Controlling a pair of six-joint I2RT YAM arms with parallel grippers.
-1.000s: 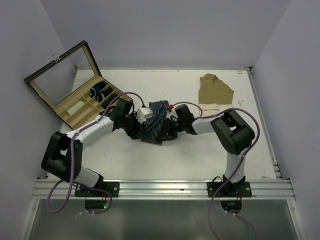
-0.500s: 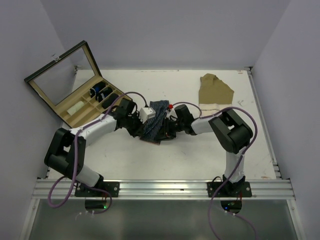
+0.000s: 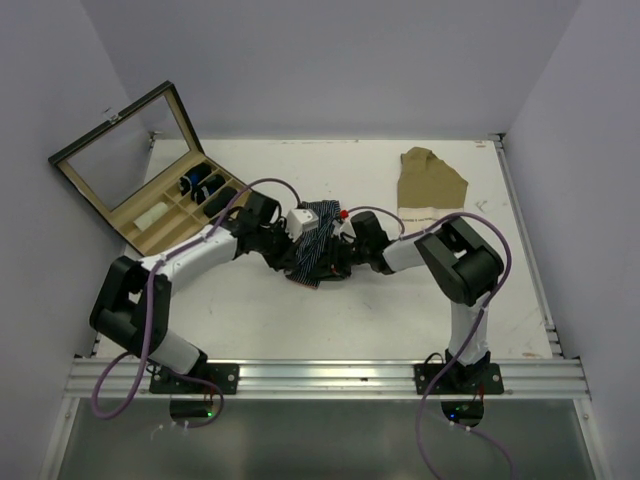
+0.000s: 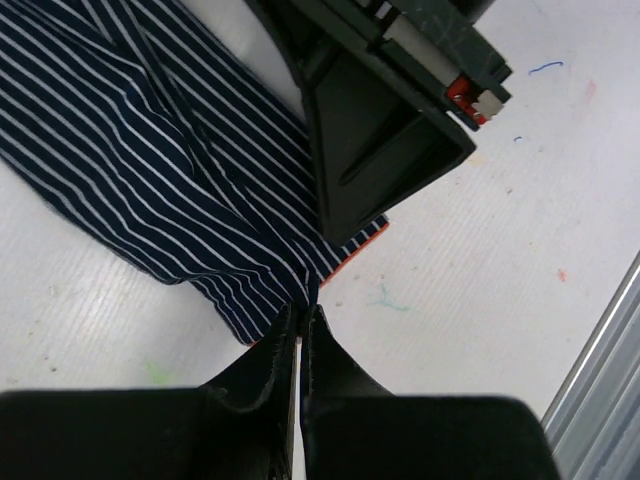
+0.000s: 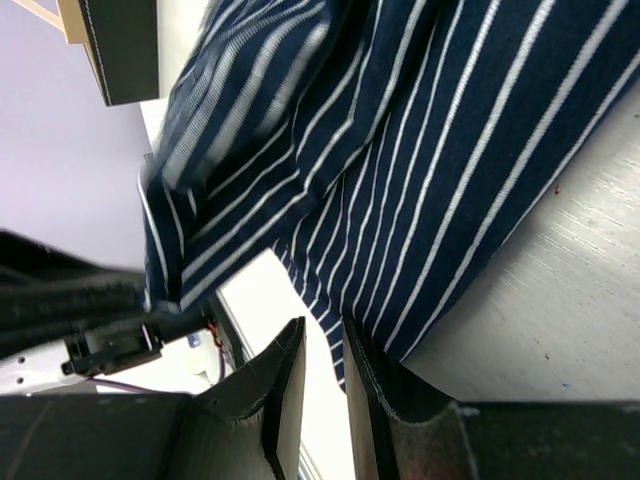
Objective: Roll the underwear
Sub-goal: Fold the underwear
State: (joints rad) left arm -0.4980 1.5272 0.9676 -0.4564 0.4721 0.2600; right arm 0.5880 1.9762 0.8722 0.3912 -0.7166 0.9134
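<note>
At the far left of the worktop [image 3: 400, 310] an open wooden box [image 3: 128, 228] stands with its glass lid tilted back, and dark rolled items [image 3: 197, 184] sit in its rear compartments. The left arm reaches in from there toward the middle, where the navy, white-striped underwear [image 3: 318, 250] lies bunched between the two arms. The left claw [image 4: 301, 312] is pressed together, with its tips pinching the near hem of the underwear, close to a thin orange edge of the fabric. From the left wrist, the cloth spreads away from that pinch across the white surface, and the dark body of the other arm's claw sits over its far side. The right claw [image 5: 323, 325] meets the cloth from the opposite side with its fingers standing slightly apart. The striped hem runs down into that narrow gap, but I cannot tell whether it is gripped. Well apart at the far right, a tan garment [image 3: 428, 185] lies flat.
</note>
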